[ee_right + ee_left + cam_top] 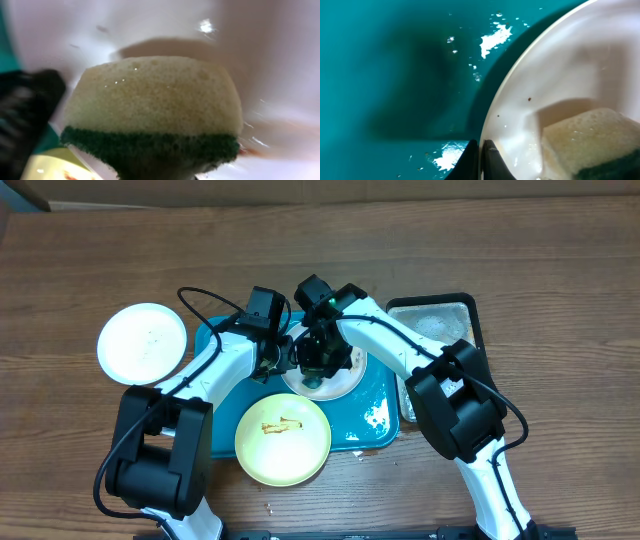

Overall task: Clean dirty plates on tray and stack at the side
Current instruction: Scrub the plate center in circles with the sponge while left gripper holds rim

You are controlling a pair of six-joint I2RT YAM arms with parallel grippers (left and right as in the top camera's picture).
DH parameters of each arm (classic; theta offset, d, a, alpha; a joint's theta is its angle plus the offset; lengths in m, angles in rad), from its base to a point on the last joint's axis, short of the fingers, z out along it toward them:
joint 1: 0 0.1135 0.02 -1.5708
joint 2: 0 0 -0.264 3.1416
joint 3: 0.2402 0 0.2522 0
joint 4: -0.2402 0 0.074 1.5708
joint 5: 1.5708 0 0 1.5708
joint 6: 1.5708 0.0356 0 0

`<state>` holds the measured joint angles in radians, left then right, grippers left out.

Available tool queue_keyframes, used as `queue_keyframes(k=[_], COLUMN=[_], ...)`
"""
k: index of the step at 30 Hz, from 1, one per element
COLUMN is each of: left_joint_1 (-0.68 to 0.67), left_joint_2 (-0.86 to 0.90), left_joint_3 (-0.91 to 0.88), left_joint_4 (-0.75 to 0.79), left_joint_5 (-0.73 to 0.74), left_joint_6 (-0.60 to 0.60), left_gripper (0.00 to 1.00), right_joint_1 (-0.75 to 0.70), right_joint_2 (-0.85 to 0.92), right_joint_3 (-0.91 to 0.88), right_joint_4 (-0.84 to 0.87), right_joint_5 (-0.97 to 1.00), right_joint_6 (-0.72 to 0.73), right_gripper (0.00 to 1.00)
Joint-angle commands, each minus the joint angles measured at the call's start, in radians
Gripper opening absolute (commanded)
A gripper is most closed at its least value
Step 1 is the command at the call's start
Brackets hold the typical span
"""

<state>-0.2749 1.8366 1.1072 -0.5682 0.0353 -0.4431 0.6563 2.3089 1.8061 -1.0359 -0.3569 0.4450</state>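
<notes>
We log the yellow-green plate, brown-smeared, at 6 o'clock on the tray; white plate mid-tray, sponge on it. Left gripper pinches its 9 o'clock rim; right gripper clamps the sponge.

Left arm and right arm crowd the middle plate; yellow-green plate bars the tray at its near edge, black tray its right. Far-right desk lies open.

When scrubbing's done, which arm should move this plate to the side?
Probably left. Its fingers pinch the plate's rim, and the clean plate sits left of the tray. The right one holds the sponge.
</notes>
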Motion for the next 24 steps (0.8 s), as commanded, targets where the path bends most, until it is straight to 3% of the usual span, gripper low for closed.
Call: queue_keyframes(k=[1,6,18,24], left_joint_1=[0.006,0.006,0.006,0.004], left_joint_2=[0.007,0.007,0.007,0.007], left_joint_3=[-0.014,-0.014,-0.014,-0.014], left_joint_4=[0.000,0.000,0.001,-0.001], left_joint_5=[-0.016,-0.009,-0.009,-0.008], left_joint_6=[-0.008,-0.008,-0.008,-0.008], left_gripper=[0.04,0.04,0.04,0.04], right_joint_1=[0.014,0.020,0.019,0.016], right_joint_2=[0.009,0.009,0.009,0.009], right_joint_3=[-0.029,-0.029,-0.029,-0.029], right_joint_4=[0.041,0.041,-0.184,-0.208], right_joint_5=[-0.053,0.000,0.349,0.444], right_joint_6=[0.031,0.055,0.058,0.137], right_gripper=[0.04,0.04,0.04,0.04])
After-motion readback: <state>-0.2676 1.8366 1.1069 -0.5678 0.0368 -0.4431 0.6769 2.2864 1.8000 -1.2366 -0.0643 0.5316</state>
